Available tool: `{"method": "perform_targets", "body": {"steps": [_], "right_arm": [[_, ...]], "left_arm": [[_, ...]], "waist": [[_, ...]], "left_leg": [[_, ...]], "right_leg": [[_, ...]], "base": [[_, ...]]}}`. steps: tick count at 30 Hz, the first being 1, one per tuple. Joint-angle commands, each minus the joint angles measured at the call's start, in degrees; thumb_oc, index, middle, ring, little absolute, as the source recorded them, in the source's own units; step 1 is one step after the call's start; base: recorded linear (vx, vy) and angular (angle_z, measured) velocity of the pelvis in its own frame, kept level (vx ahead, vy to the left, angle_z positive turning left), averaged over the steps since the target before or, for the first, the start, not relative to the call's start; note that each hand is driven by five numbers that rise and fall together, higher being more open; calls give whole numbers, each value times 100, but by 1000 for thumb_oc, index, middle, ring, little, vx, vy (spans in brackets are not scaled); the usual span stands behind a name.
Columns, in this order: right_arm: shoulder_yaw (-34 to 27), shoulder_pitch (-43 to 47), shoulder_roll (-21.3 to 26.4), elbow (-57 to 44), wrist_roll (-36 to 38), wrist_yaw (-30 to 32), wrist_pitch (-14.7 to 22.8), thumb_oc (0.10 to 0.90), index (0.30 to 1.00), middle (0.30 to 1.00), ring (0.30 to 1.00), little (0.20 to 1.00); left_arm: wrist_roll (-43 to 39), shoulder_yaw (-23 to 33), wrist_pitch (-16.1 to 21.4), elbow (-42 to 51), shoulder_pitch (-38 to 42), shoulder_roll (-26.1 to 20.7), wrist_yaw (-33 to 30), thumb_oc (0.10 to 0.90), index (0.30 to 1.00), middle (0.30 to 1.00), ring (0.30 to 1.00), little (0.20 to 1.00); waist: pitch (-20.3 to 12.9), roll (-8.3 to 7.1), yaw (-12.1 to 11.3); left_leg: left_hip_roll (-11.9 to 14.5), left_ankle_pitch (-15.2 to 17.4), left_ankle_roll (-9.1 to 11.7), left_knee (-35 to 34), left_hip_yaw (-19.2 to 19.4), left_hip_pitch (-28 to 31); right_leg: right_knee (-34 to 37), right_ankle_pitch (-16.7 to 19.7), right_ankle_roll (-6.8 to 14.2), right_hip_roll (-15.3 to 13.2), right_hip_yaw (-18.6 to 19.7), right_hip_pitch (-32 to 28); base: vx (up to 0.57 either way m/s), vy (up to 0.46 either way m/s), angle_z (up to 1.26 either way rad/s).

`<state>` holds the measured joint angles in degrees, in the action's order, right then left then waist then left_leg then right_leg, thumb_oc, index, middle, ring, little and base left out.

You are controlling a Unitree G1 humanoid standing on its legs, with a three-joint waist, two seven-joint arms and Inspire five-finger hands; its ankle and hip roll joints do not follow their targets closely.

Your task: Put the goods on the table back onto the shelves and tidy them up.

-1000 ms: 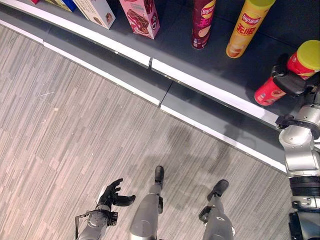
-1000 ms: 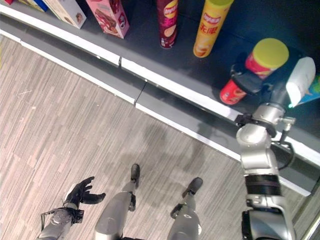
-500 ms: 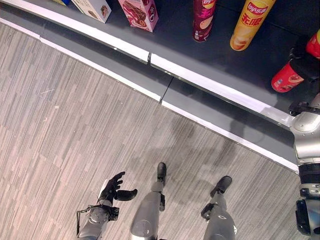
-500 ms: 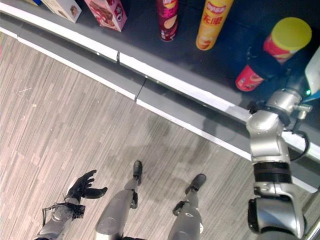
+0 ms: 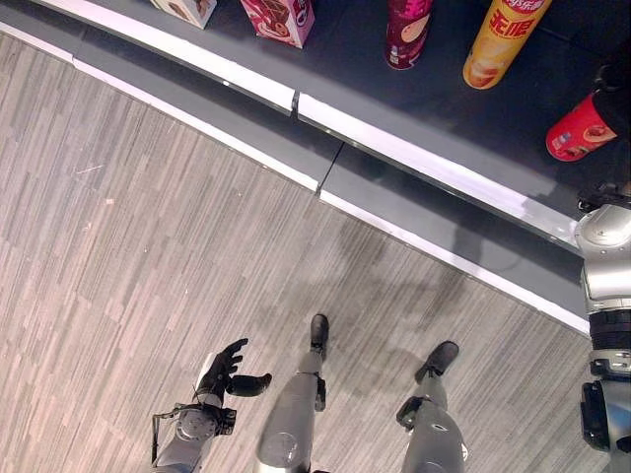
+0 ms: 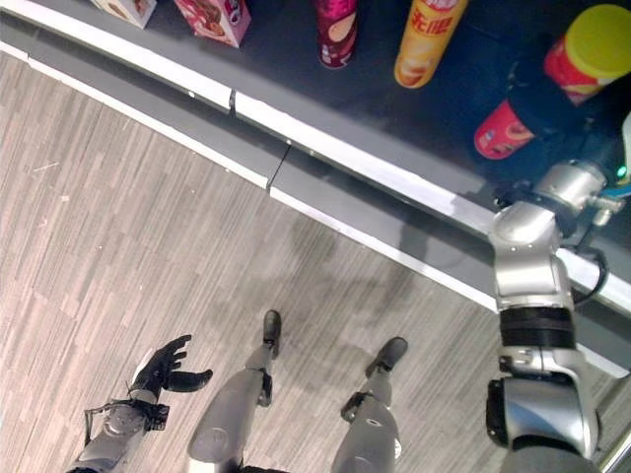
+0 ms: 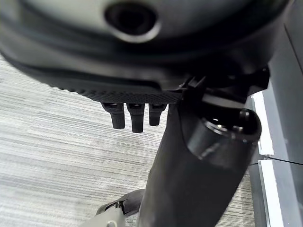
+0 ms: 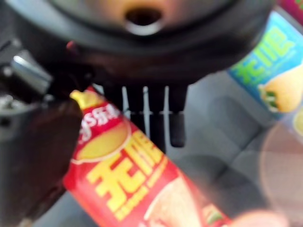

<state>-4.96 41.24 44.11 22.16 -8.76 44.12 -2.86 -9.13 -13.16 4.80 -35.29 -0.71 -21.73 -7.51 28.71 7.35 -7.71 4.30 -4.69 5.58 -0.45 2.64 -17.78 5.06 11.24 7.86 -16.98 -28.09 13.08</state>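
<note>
A red chip can with a yellow lid is over the dark shelf at the far right, and my right hand is shut on its middle. The right wrist view shows this red can between the thumb and the fingers. I cannot tell whether the can's base rests on the shelf. My left hand hangs low at the left over the floor, open with relaxed fingers and holding nothing.
On the shelf stand a maroon can, a yellow can, a pink box and a pale box. A blue-green can is beside the red one. A white strip edges the shelf above the wood-pattern floor.
The view has shifted. My right hand has carried the red can a little to the right and farther in over the shelf. The left hand has stayed where it was.
</note>
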Motion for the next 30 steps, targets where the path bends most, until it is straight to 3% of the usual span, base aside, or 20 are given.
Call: {"method": "perform_targets", "body": {"steps": [1, 6, 10, 18, 30], "right_arm": [[-147, 900, 487, -401, 28, 570, 517, 400, 300, 300, 300, 300], [-108, 1011, 444, -471, 77, 607, 481, 400, 300, 300, 300, 300], [-98, 1056, 457, -445, 88, 641, 474, 400, 300, 300, 300, 300], [-51, 1058, 683, -247, -183, 769, 287, 400, 300, 300, 300, 300], [-36, 998, 621, -90, -106, 822, 281, 400, 300, 300, 300, 300]], "left_arm": [[-57, 96, 166, -82, -126, -640, -290, 800, 900, 900, 900, 900], [-37, 105, 155, -116, 12, -678, -359, 800, 900, 900, 900, 900], [-27, 83, 167, -121, 33, -674, -360, 800, 900, 900, 900, 900], [32, 105, 199, -51, 20, -710, -420, 800, 900, 900, 900, 900], [30, 64, 214, -13, 46, -696, -455, 800, 900, 900, 900, 900]], "waist": [[-164, -296, -84], [-32, -463, -98], [10, -492, -118], [77, -427, -93], [104, -403, -51]], "left_leg": [[163, 124, 156, 131, 98, -300], [179, 120, 176, 176, 105, -400], [173, 123, 172, 179, 105, -426], [140, 142, 167, 182, 114, -444], [138, 151, 166, 213, 93, -523]], "right_leg": [[-981, -723, 503, -357, 352, 244], [-1002, -714, 489, -340, 380, 336], [-984, -695, 496, -334, 377, 349], [-1000, -681, 502, -330, 409, 405], [-996, -683, 507, -323, 456, 470]], "base": [[-23, -85, 1], [-6, -37, -1], [0, 0, 0], [0, 0, 0], [0, 0, 0]]}}
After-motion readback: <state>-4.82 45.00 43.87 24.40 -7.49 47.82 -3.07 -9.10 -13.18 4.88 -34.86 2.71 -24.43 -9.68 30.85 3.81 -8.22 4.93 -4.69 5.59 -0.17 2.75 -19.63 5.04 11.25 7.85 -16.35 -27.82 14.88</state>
